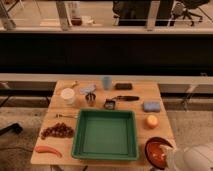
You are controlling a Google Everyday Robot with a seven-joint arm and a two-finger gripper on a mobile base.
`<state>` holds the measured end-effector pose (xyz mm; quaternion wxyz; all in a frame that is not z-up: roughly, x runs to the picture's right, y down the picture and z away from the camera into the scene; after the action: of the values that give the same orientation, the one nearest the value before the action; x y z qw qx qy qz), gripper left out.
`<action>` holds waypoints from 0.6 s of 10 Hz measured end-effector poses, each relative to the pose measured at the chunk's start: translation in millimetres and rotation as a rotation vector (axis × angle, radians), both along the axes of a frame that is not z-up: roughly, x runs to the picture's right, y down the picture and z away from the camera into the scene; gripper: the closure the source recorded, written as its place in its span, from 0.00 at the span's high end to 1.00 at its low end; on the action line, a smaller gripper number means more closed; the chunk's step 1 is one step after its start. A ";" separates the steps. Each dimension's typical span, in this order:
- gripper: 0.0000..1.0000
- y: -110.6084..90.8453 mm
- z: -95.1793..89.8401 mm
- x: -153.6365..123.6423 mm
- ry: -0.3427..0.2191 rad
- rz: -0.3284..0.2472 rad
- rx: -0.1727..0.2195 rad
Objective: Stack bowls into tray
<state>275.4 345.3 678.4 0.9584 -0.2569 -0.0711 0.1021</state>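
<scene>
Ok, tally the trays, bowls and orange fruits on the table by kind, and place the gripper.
tray: 1
bowl: 1
orange fruit: 1
Total: 3
The gripper is at the lower right, at the bowl's right edge.

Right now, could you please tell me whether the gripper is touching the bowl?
Cannot tell. In the camera view the gripper, at the bottom-right corner of the table, overlaps the right side of the bowl, hiding any contact or gap.
</scene>
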 end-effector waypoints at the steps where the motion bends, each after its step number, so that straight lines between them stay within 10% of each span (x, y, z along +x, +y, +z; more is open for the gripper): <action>1: 0.73 0.3 2.4 -1.9 -0.006 -0.003 0.001; 6: 0.21 4.6 11.5 -4.1 -0.028 -0.046 -0.006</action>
<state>271.3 349.9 689.9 0.9587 -0.2626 -0.0783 0.0765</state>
